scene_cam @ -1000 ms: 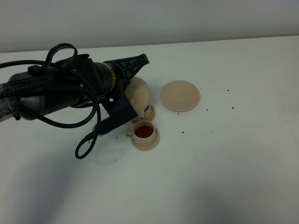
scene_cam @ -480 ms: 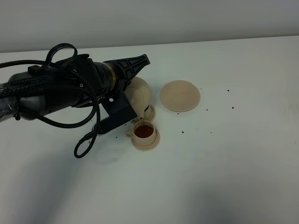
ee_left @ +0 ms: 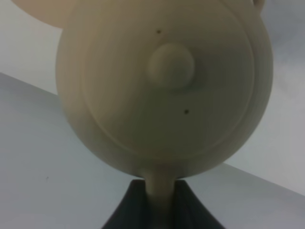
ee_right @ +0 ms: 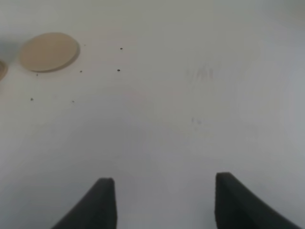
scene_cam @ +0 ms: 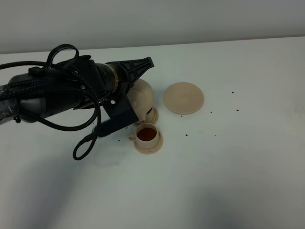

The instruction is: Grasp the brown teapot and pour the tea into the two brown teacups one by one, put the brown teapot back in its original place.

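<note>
My left gripper (scene_cam: 143, 66) is shut on the loop handle of the brown teapot (scene_cam: 142, 93), which hangs tilted with its spout down. A thin stream runs from the spout into one brown teacup (scene_cam: 147, 135), which stands on its saucer holding reddish tea. The second teacup (scene_cam: 152, 114) is mostly hidden behind the teapot. The wide tan saucer (scene_cam: 183, 98) lies bare to the right. In the left wrist view the teapot's lid (ee_left: 170, 64) fills the picture, with the gripper (ee_left: 159, 205) clamping the handle. My right gripper (ee_right: 159, 200) is open over bare table, with the saucer (ee_right: 49, 51) far off.
The left arm's black cable loop (scene_cam: 83, 147) dangles close to the white table (scene_cam: 228, 171), left of the cups. Small dark specks (scene_cam: 232, 92) are scattered to the right of the saucer. A grey wall runs along the table's far edge.
The teapot stays tilted over the same cup, still pouring. The dangling cable loop has drifted slightly left. The right arm has not moved.
</note>
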